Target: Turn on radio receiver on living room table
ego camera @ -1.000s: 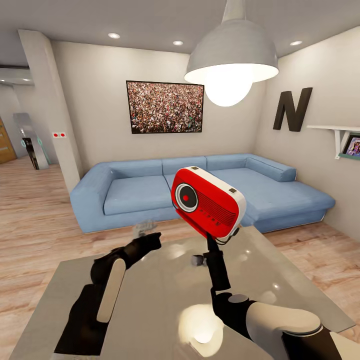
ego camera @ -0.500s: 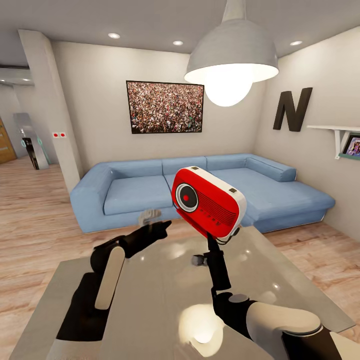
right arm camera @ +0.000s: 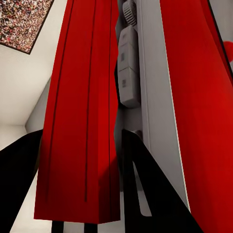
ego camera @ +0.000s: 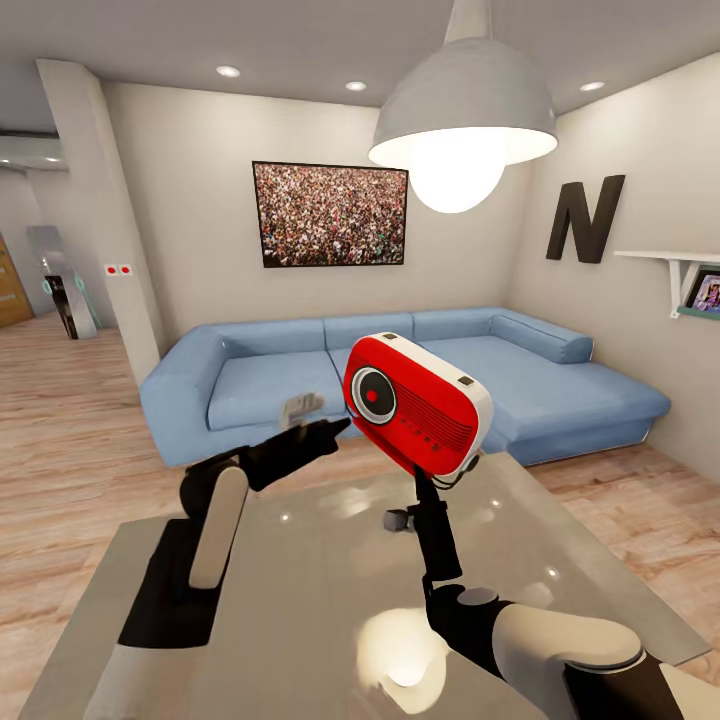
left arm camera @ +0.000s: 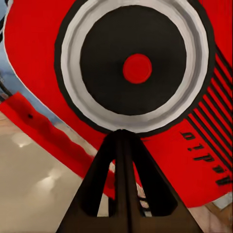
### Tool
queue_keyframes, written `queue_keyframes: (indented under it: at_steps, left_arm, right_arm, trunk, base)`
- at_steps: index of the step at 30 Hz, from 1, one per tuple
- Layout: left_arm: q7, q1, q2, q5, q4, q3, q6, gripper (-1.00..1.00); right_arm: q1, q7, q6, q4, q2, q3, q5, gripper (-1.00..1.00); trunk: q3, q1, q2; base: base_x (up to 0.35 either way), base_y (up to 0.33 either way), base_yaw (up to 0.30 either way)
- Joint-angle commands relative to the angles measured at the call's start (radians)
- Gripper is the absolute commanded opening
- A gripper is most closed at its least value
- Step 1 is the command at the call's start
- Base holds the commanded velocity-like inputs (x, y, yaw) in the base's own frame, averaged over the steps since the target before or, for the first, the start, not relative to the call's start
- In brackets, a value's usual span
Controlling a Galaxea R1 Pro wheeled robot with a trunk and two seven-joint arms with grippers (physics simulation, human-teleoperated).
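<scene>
Left pincer [ego camera: 335, 427] had crept up to the radio receiver [ego camera: 418, 403].

Its fingers pressed together, the left pincer now pointed at the dial [left arm camera: 137, 68] on the receiver's face, nearer than half a second before. The right pincer [ego camera: 428, 487] kept the handle [right arm camera: 80, 121] clamped between its two fingers, holding the one receiver aloft above the far edge of the single glossy table [ego camera: 300, 620]. Behind stood one blue sofa [ego camera: 260, 385], one pendant lamp [ego camera: 465, 110], one crowd picture [ego camera: 330, 214] and one letter "N" [ego camera: 584, 219].
</scene>
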Motion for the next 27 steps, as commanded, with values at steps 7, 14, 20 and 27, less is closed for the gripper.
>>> queue_keyframes:
  at_steps: [7, 14, 20, 27]
  left_arm:
    - [0.004, -0.035, 0.0, 0.021, 0.024, 0.0, 0.006, -1.0]
    - [0.008, -0.084, 0.0, 0.016, 0.069, 0.0, 0.001, -1.0]
    - [0.007, -0.138, 0.0, 0.019, 0.17, 0.001, -0.012, -1.0]
    - [0.006, -0.168, 0.0, 0.021, 0.217, 0.001, -0.035, -1.0]
  right_arm:
    - [0.0, 0.0, 0.001, 0.0, 0.0, 0.0, 0.003, -1.0]
    - [0.0, 0.0, 0.001, -0.001, 0.0, 0.0, 0.004, -1.0]
    - [0.0, 0.0, 0.001, 0.0, 0.0, 0.0, 0.004, -1.0]
    - [0.0, 0.0, 0.001, 0.0, 0.0, 0.0, 0.004, -1.0]
  trunk:
    - [0.0, 0.0, 0.0]
    - [0.0, 0.0, 0.0]
    - [0.0, 0.0, 0.0]
    - [0.0, 0.0, 0.0]
  base:
    - [0.0, 0.0, 0.0]
    - [0.0, 0.0, 0.0]
    - [0.0, 0.0, 0.0]
    - [0.0, 0.0, 0.0]
